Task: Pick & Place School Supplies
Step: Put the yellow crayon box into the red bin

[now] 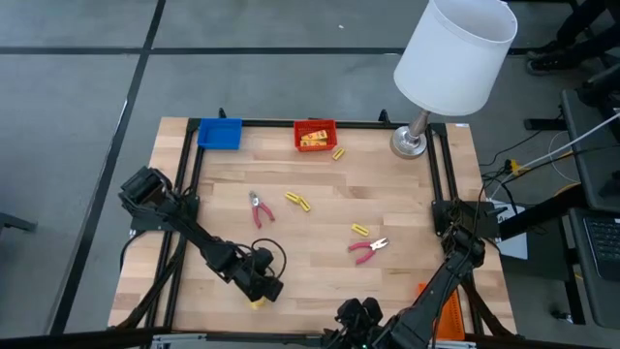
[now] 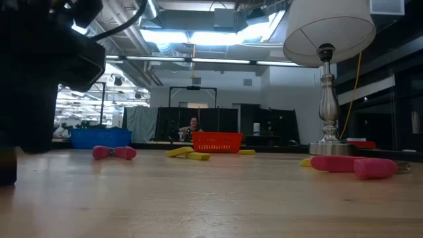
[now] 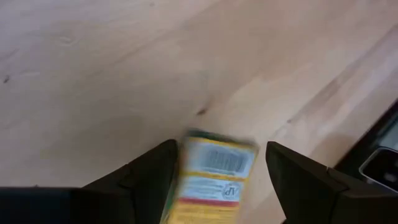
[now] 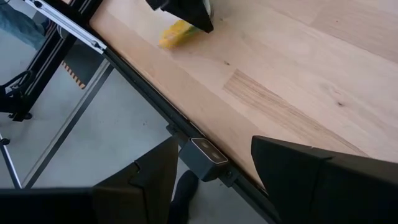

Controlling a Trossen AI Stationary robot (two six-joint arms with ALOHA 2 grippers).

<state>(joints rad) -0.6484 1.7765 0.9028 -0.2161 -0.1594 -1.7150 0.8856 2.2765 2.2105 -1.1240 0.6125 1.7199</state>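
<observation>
The left hand (image 1: 260, 288) is low over the bench (image 1: 320, 208) near its front edge, left of the middle, its fingers spread with a yellow packet (image 3: 211, 180) lying on the wood between them; one finger (image 3: 152, 171) sits just beside the packet, and whether it touches cannot be told. From above, only a bit of that packet (image 1: 258, 302) shows under the hand. The right hand (image 1: 356, 320) hangs at the front edge near the middle, fingers apart and empty, over the bench's rim. One pair of red-handled pliers (image 1: 259, 208) lies left of centre, and another pair of pliers (image 1: 367, 248) lies right of centre. A yellow packet pair (image 1: 297, 201) lies near the middle, and a small yellow packet (image 1: 360, 230) sits just behind the right pliers. At the back edge stand a blue tray (image 1: 220, 134) and a red tray (image 1: 315, 135) holding yellow items, with one yellow stick (image 1: 339, 153) just beside the red tray. A lamp (image 1: 453, 58) stands at the back right corner.
</observation>
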